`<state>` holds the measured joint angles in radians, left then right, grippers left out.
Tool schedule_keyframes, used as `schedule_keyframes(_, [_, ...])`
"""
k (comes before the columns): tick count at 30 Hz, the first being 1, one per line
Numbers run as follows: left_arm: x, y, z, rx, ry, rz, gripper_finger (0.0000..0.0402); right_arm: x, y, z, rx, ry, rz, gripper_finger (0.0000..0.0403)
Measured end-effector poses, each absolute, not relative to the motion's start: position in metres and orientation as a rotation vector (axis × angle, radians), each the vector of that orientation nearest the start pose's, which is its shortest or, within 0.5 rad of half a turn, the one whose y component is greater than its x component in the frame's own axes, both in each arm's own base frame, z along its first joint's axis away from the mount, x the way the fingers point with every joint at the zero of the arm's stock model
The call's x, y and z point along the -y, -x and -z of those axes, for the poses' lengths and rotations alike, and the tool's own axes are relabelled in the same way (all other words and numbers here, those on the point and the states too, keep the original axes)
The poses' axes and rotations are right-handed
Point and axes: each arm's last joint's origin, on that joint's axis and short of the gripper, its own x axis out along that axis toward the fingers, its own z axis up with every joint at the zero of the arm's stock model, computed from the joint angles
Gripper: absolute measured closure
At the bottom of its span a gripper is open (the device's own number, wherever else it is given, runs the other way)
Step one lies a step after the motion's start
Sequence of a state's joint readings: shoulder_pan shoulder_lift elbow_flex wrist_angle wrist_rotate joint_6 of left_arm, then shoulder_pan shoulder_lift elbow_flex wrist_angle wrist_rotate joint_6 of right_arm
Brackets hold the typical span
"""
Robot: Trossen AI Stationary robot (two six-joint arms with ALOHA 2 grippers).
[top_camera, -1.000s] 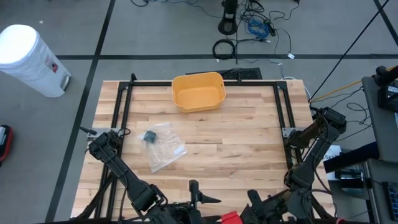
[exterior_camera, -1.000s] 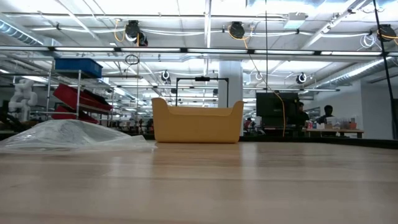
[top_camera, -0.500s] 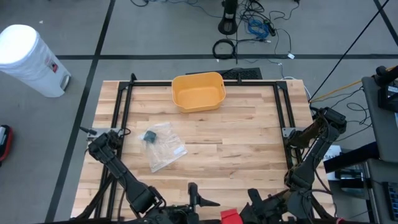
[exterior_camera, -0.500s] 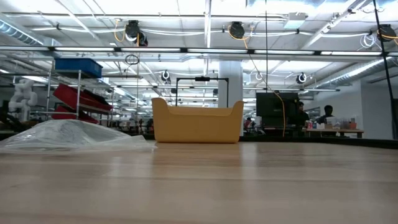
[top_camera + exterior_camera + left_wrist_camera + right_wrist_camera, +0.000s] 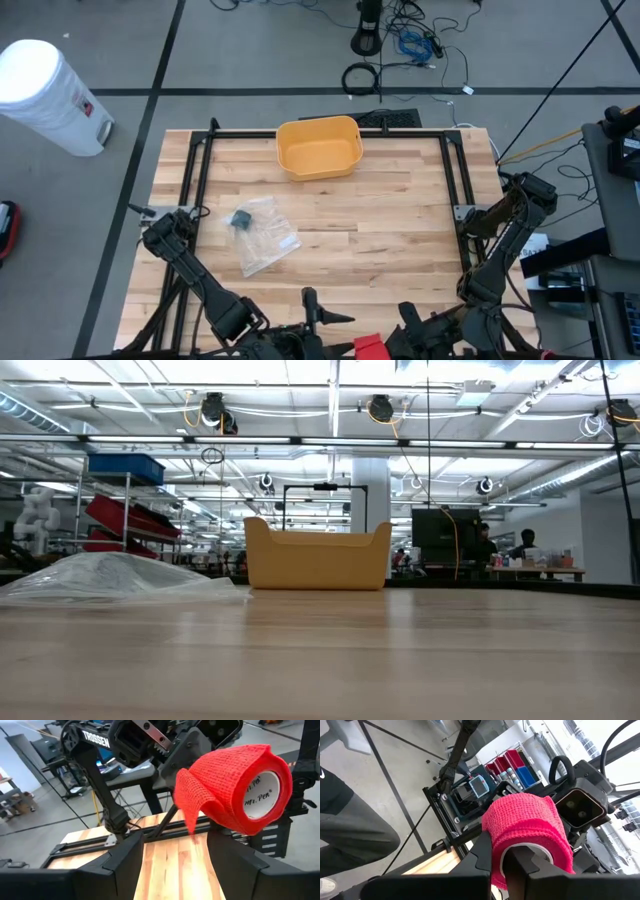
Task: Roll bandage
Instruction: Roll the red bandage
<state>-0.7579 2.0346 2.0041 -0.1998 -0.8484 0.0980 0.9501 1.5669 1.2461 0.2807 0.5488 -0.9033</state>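
Bandage roll [image 5: 240, 790], bright red, sits in the upper right of the left wrist frame, its white printed core facing the camera and 1 loose end drooping off its left side. The left gripper [image 5: 175, 855] stands wide, its 2 dark fingers [image 5: 122, 862] low in the frame, and the roll shows above the gap, untouched by them. In the right wrist frame the roll [image 5: 527, 837] fills the centre. The right gripper [image 5: 502, 862] is narrow, with 1 finger showing inside the core and the roll riding on it.

From above, a red patch [image 5: 370, 348] shows at the bottom edge, centre, between the 2 arms. On the table [image 5: 400, 220] a yellow bin [image 5: 318, 147] sits upper centre, and a clear plastic bag [image 5: 262, 235] lies left of centre, well apart from it.
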Motion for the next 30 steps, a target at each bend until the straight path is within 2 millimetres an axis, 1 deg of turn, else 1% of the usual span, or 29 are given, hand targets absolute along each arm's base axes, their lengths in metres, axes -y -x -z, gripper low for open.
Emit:
schedule_keyframes(5, [0.3069, -0.3558, -0.3727, -0.162, -0.286, -0.087, 0.0180, -0.2863, -0.2233, -0.3435, 0.154, 0.918, -0.388, 0.0389])
schedule_keyframes(8, [0.3067, -0.3556, -0.3735, -0.157, -0.309, -0.105, 0.0204, -0.2863, -0.2233, -0.3434, 0.154, 0.918, -0.388, 0.0389])
schedule_keyframes(12, [0.3065, -0.3558, -0.3735, -0.159, -0.323, -0.107, 0.0263, -0.2863, -0.2233, -0.3434, 0.154, 0.918, -0.389, 0.0389])
schedule_keyframes(18, [0.3067, -0.3559, -0.3739, -0.156, -0.344, -0.105, 0.0369, -0.2864, -0.2232, -0.3433, 0.152, 0.910, -0.392, 0.0389])
schedule_keyframes(20, [0.3070, -0.3560, -0.3755, -0.144, -0.353, -0.104, 0.0392, -0.2864, -0.2232, -0.3433, 0.152, 0.907, -0.392, 0.0389])
schedule_keyframes(25, [0.3078, -0.3554, -0.3772, -0.133, -0.379, -0.119, 0.0392, -0.2861, -0.2236, -0.3433, 0.144, 0.875, -0.393, 0.0389])
schedule_keyframes(30, [0.3069, -0.3547, -0.3812, -0.125, -0.513, -0.186, 0.0398, -0.2846, -0.2254, -0.3428, 0.117, 0.779, -0.392, 0.0389])
